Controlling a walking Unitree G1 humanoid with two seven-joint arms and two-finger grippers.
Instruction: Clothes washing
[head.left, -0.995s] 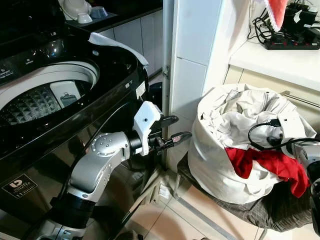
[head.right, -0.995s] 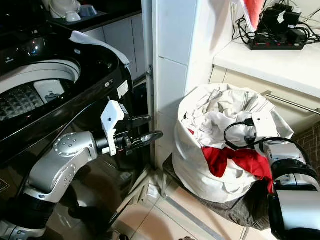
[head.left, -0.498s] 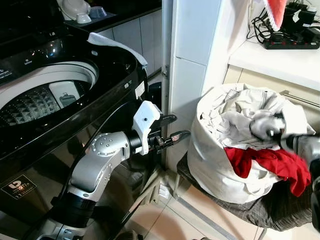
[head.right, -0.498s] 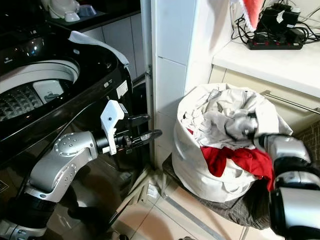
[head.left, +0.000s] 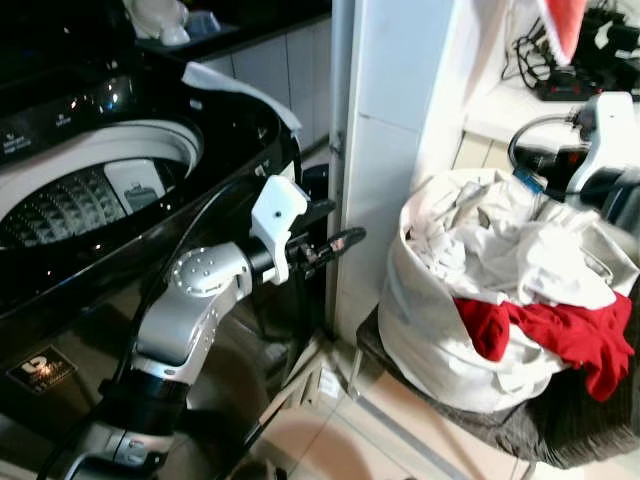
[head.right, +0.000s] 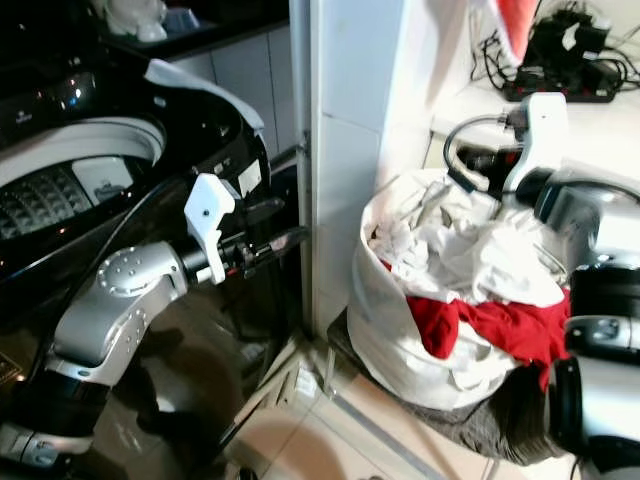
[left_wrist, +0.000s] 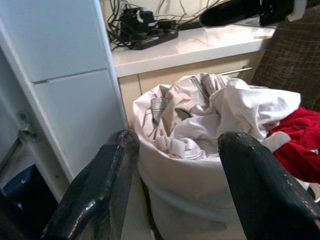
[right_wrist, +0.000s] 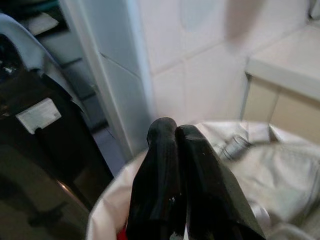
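Beside the open top-loading washing machine (head.left: 100, 190), the laundry bag (head.left: 440, 330) sits on a dark seat against the white tiled wall, heaped with pale clothes (head.left: 520, 250) and one red garment (head.left: 560, 335) spilling over its near rim. Right gripper (right_wrist: 175, 150) hangs above the far side of the pile, its two black fingers pressed together with nothing visible between them, so it looks empty. Left gripper (head.left: 335, 240) is held out level between the machine's front and the bag, fingers spread wide and pointing at the bag without touching it. Chief risk, to my eye, is a grab that closes on too little cloth: the pale pieces are tangled, and a pinch on a loose fold could slip free or drag the whole heap, tipping the soft bag off its seat. That red garment already hangs low and could slide to the floor if the pile is disturbed. A cable loops near the right wrist (head.left: 530, 150) and might snag on fabric
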